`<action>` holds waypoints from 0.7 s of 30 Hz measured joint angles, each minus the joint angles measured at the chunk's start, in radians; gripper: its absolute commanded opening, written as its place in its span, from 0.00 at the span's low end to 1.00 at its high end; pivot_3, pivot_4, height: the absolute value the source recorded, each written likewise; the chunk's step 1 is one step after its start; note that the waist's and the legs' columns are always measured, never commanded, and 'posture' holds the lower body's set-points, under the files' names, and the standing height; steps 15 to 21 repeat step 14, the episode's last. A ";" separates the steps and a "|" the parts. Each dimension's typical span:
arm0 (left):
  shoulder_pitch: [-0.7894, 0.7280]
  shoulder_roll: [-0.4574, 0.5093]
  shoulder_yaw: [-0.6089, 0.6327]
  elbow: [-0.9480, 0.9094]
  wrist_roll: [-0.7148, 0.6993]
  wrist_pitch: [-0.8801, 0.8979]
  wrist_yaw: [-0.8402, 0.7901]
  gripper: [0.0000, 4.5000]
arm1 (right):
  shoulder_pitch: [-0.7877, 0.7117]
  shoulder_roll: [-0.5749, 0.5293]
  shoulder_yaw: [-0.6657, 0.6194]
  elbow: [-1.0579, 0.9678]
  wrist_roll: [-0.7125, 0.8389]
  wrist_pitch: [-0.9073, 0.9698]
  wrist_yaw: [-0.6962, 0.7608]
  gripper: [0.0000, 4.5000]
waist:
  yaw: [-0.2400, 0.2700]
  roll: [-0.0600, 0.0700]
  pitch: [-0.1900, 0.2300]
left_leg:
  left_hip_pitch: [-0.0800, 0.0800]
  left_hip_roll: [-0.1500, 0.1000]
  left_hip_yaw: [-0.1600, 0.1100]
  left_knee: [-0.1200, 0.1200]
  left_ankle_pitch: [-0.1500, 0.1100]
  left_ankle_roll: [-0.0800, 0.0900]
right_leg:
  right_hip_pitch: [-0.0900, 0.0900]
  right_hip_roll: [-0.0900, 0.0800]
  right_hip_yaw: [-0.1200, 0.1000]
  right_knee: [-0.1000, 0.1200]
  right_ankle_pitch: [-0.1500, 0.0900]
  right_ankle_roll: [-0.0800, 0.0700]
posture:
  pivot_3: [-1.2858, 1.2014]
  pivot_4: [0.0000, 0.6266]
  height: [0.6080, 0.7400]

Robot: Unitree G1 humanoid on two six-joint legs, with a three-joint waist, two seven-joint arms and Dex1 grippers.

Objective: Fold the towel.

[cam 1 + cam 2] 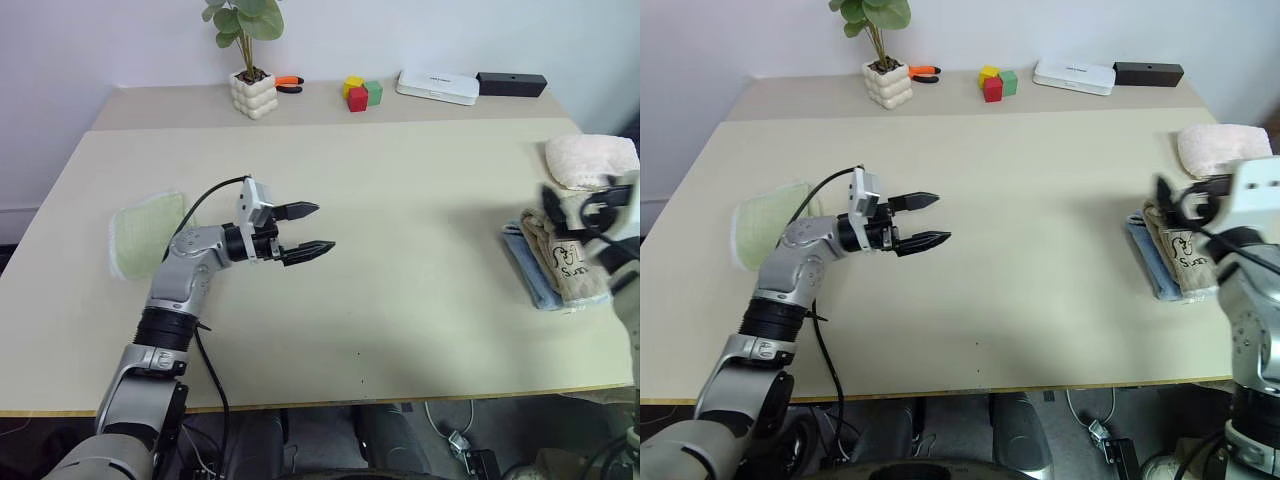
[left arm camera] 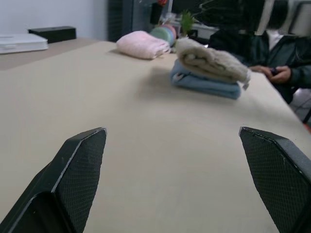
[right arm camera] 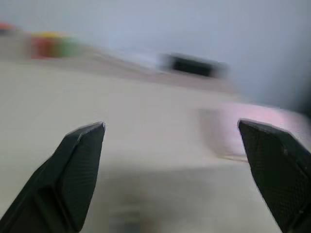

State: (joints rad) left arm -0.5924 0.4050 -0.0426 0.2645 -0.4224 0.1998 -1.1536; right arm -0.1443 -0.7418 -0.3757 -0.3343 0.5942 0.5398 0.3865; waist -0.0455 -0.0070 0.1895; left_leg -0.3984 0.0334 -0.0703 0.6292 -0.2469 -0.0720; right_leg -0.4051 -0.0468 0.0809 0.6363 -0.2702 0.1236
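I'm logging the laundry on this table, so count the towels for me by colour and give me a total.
Beige-tan: 1, the towel, folded on top of the light blue towel
Light blue: 1, the light blue towel, at the bottom of that stack
Light green: 1, the light green towel, by the left arm
Pink: 1, the pink towel, behind the stack
Total: 4 towels

Folded towel on blue towel
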 measured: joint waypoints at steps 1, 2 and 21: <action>0.009 0.016 0.009 -0.005 0.000 -0.001 0.002 1.00 | -0.001 -0.008 0.035 -0.018 0.018 0.001 0.058 0.99 | 0.001 0.000 0.000 | 0.000 0.000 0.000 0.000 0.000 0.000 | 0.000 0.000 0.000 0.000 0.000 0.000 | 0.52 0.24 1.00; 0.026 0.034 0.025 -0.019 -0.001 -0.001 0.006 1.00 | -0.001 -0.023 0.066 -0.033 0.027 -0.005 0.131 0.99 | 0.002 0.000 0.000 | -0.001 0.000 0.000 0.001 0.000 0.000 | 0.000 0.000 0.000 0.000 0.000 0.000 | 0.52 0.24 1.00; 0.302 0.148 0.127 -0.326 -0.018 0.058 0.123 1.00 | -0.198 -0.002 0.299 0.145 -0.061 -0.252 0.574 0.99 | 0.003 -0.002 0.001 | -0.001 0.000 0.000 0.002 0.000 0.000 | 0.001 -0.001 -0.001 0.000 0.000 0.000 | 0.52 0.24 1.00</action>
